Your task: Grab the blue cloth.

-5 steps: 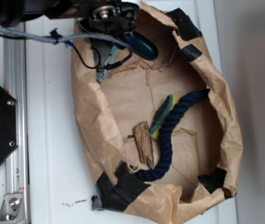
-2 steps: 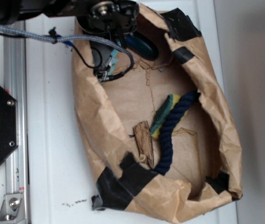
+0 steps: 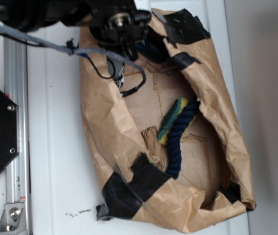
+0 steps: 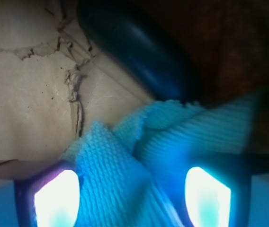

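The blue cloth (image 4: 139, 156) lies bunched between the two glowing fingertips (image 4: 56, 198) of the gripper (image 4: 132, 201), filling the gap. Behind it rests a dark blue rounded object (image 4: 139, 52) on cracked brown paper (image 4: 25, 90).

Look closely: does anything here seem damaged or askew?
Yes. The paper bag is crumpled and patched with black tape, and its floor is cracked and torn. The cloth lies bunched between the end effector fingers.

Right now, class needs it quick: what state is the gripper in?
Gripper: open around the blue cloth, which bunches between both fingers.
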You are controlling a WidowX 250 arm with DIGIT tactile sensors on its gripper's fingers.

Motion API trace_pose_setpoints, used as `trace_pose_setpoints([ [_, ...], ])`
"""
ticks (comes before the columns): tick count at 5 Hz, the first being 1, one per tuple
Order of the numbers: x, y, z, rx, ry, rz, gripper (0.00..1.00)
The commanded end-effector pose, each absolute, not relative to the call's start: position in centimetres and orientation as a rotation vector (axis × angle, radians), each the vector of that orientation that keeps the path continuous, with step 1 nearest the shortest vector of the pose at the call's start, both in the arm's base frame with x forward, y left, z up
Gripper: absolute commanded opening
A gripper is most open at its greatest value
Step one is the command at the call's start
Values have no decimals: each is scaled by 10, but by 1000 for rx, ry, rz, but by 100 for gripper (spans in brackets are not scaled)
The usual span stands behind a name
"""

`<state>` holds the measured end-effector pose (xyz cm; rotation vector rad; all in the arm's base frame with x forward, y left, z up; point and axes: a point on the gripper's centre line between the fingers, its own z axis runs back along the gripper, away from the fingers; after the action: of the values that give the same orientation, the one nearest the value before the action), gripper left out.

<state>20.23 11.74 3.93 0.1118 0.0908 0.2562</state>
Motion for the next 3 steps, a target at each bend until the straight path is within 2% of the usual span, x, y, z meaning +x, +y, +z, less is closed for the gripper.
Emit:
trace_pose_setpoints([
  [1, 207, 101, 21, 115, 65, 198, 100],
  [3, 210, 99, 4, 133, 102, 166, 100],
])
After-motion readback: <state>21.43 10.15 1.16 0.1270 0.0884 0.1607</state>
